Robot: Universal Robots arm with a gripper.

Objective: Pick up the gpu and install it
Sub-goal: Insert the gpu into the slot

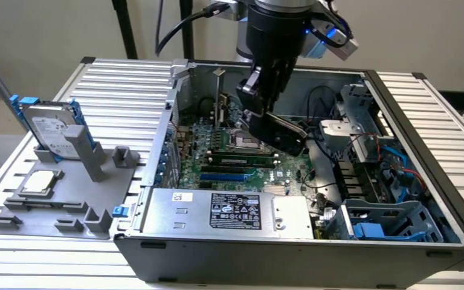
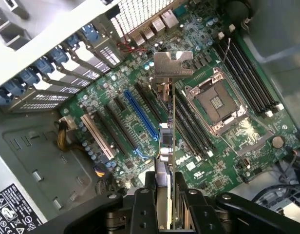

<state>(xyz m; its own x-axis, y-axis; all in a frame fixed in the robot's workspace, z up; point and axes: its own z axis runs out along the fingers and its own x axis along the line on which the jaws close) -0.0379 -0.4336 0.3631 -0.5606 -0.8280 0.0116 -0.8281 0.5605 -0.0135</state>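
My gripper [image 1: 266, 112] hangs inside the open computer case [image 1: 296, 254], above the green motherboard [image 1: 215, 160]. It is shut on the gpu [image 1: 287, 139], a thin dark card held on edge and tilted over the board. In the wrist view the gpu [image 2: 172, 146] runs edge-on away from my gripper [image 2: 170, 200], with its silver end bracket [image 2: 172, 64] at the far end. The card floats above the row of expansion slots, near the blue slot [image 2: 140, 119] and the black slots beside it. It touches no slot.
A processor socket [image 2: 220, 102] and memory slots [image 2: 247, 73] lie beside the card. The power supply [image 1: 228, 211] fills the case's near side, with a drive cage [image 1: 385, 223] and cables at the exterior view's right. Outside, a grey fixture [image 1: 63, 208] holds a hard drive [image 1: 51, 130] and processor chip [image 1: 38, 183].
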